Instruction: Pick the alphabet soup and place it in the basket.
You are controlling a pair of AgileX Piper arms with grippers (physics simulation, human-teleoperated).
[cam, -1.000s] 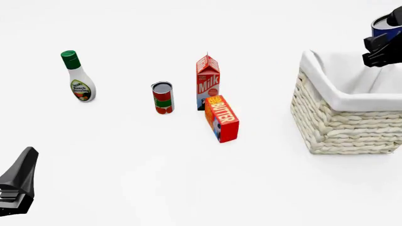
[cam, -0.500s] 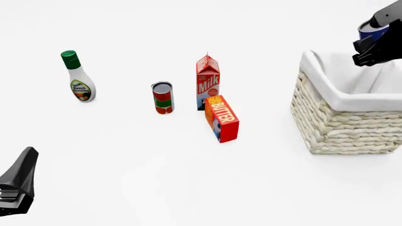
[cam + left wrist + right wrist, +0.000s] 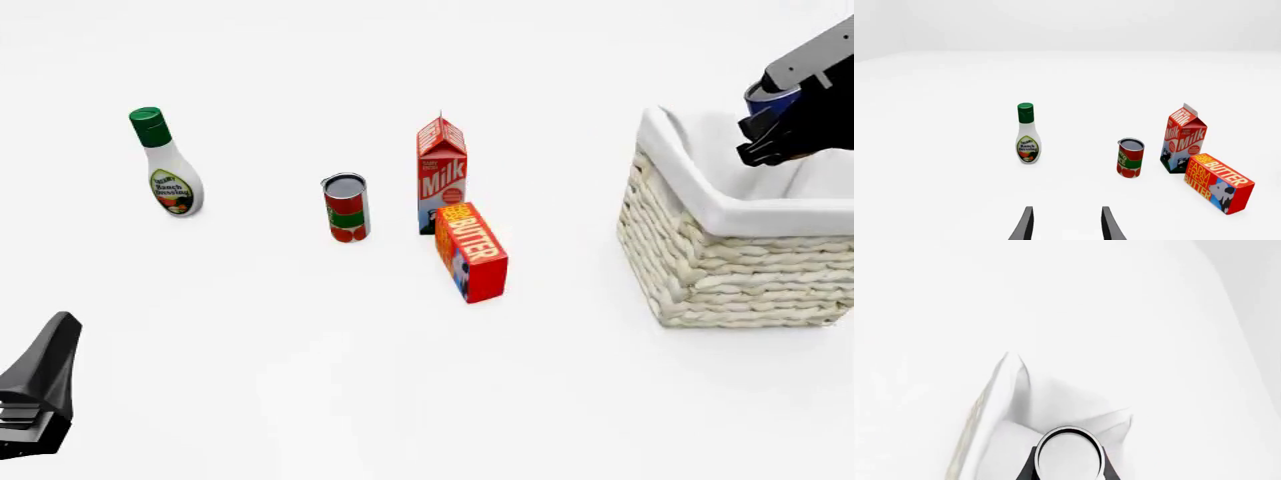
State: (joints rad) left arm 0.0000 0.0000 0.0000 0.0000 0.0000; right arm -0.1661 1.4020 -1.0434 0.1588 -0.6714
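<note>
Up at the far right of the front view, the right gripper (image 3: pixel 771 128) hangs over the large woven cream wicker basket with a white cloth liner folded over its rim (image 3: pixel 727 262), its dark fingers pinching the small blue-labelled alphabet soup can (image 3: pixel 765 100), of which only a sliver of blue shows above the black parts. The can is in the air above the basket's opening, near its back left part; whether anything lies inside the basket cannot be told, since the liner walls hide the floor. Well apart to the left stand a white ranch dressing bottle with a green cap (image 3: pixel 167 166), a red-and-green labelled can (image 3: pixel 346 208), and a red milk carton (image 3: pixel 442 173), with a red butter box (image 3: pixel 473 252) lying just in front of the carton. A wide stretch of bare white table (image 3: pixel 294 380) lies between these and the basket's left wall. The left gripper (image 3: pixel 38 400) sits low at the near left corner; its jaw state cannot be told there.

From the left wrist, the left gripper's two dark fingertips (image 3: pixel 1026 227) stand spread with nothing between them, above bare table. Beyond them stand the dressing bottle (image 3: pixel 1027 135), the red-and-green can (image 3: pixel 1130 158), the milk carton (image 3: pixel 1183 140) and the butter box (image 3: pixel 1217 182), all apart from the fingers.

From the right wrist, the soup can's pale silver-white top (image 3: pixel 1068 455) fills the gap between the fingers (image 3: pixel 1026 471), which press its sides. Behind it the basket's white liner (image 3: pixel 1014 395) shows, one corner peaked.
</note>
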